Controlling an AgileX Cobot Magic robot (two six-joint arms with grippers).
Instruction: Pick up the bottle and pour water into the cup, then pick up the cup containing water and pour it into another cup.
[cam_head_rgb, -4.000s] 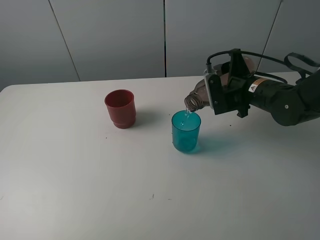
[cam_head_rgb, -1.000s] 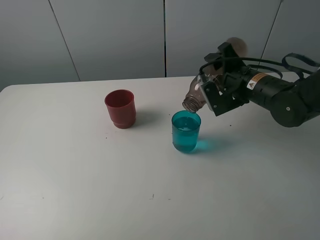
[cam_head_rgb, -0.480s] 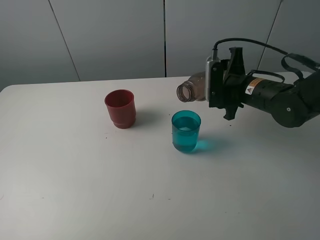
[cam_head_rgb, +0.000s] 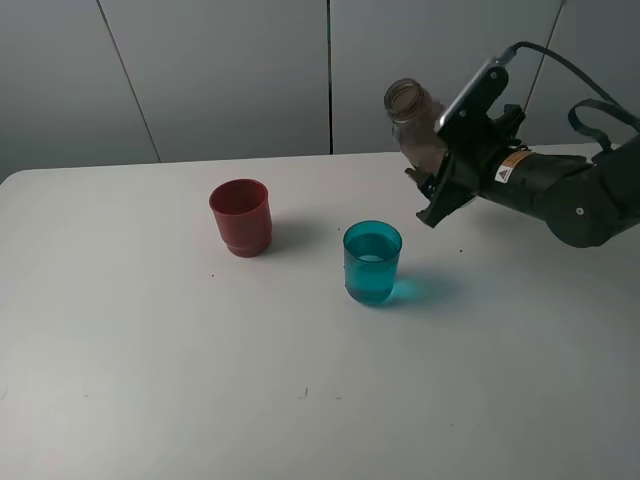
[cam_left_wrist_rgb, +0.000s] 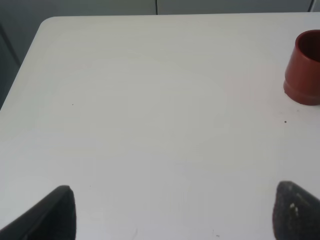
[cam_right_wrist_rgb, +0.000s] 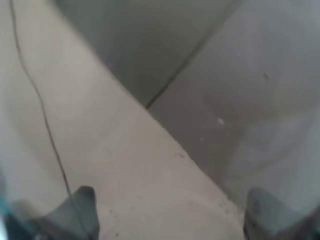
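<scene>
Since the cup (cam_head_rgb: 372, 265) has water, right tool (cam_head_rgb: 435, 160) grips the bottle (cam_head_rgb: 412, 115) mouth-up so nothing dribbles; left tool (cam_left_wrist_rgb: 170, 214) gapes open, empty.

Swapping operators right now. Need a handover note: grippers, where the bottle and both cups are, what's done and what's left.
Left gripper: open, empty, fingers wide apart over the table.
Right gripper: shut on the bottle, held in the air, tilted, mouth upward, up and to the right of the teal cup.
Teal cup: upright on the table, water inside.
Red cup: upright, to the left of the teal cup, apart from it.
Done: first pour, judging by the water in the teal cup.
Left: set the bottle down, lift the teal cup, pour it into the red cup.
</scene>
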